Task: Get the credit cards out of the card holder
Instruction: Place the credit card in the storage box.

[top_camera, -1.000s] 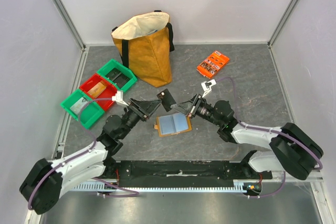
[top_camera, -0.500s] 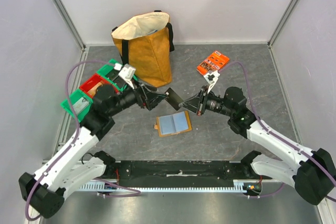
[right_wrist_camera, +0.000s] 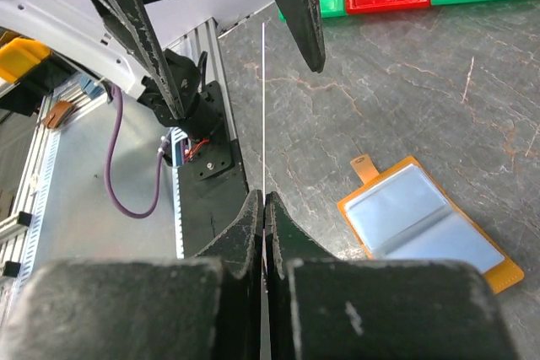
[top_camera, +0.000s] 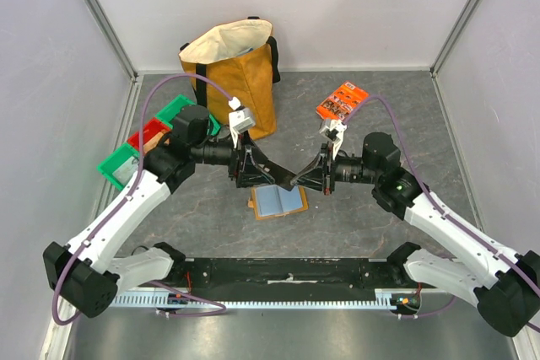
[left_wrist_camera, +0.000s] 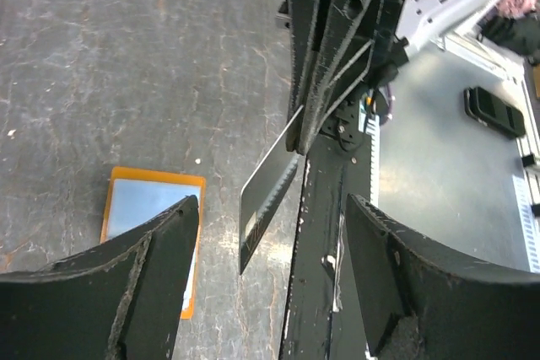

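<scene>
So right now one credit card (right_wrist_camera: 263,107) is out and up in the air. It's a dark one, pinched by its end in the right gripper (right_wrist_camera: 263,208), whose jaws are squeezed together on it. In that wrist view you see the card dead edge-on, just a thin line running up the middle of the frame. The left gripper (left_wrist_camera: 270,217) has its jaws spread wide, one on either side of the card, and as far as I can tell neither pad touches it. The two meet at the middle of the top view, just above the card holder (top_camera: 278,201), which lies opened flat on the table (top_camera: 405,124), pale pockets up, a bit below centre of the frame.

My read: this is a handover, or the right arm simply has the card and the left is idle. The next move either needs the left jaws closing squarely on the card's flat faces before the right lets go, or the right carrying it off to a bare bit of table. Can't tell if more cards sit in those pockets, so I'd check there after
</scene>
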Controlling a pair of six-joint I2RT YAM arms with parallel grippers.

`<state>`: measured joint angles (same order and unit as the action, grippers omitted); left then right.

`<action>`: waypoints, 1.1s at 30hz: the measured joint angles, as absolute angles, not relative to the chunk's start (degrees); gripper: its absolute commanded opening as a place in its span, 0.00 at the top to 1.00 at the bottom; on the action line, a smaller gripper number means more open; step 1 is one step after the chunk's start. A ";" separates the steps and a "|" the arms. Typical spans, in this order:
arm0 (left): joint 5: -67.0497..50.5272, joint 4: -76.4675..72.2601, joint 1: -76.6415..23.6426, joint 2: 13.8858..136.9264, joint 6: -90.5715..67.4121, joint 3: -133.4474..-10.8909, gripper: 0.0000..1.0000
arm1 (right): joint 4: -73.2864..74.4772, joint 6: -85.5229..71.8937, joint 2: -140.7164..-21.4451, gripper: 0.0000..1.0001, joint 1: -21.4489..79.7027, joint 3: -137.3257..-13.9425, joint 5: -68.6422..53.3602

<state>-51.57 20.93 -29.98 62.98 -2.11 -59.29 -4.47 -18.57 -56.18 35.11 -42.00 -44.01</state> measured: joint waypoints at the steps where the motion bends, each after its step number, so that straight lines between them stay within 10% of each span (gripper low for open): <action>1: -52.77 21.61 -29.98 63.16 -1.06 -59.64 0.28 | -3.77 -17.87 -56.07 1.00 35.11 -42.15 -44.40; 12: -61.84 27.77 -29.98 65.56 6.28 -62.30 0.58 | -1.17 -14.68 -55.20 1.00 35.11 -42.61 -46.83; 18: -63.51 27.75 -29.95 66.22 6.96 -62.30 0.98 | -0.95 -14.31 -55.20 1.00 35.11 -43.00 -48.05; 21: -63.59 27.66 -29.85 66.26 7.35 -62.30 0.98 | -0.89 -14.28 -55.20 0.99 35.14 -43.07 -48.42; 33: -57.52 15.09 -19.44 60.34 -5.45 -50.24 0.98 | 0.10 -14.90 -55.13 0.04 34.70 -43.07 -41.23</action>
<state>-57.52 15.09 -19.44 60.34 -5.45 -50.24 0.10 -14.90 -55.13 34.70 -43.07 -41.23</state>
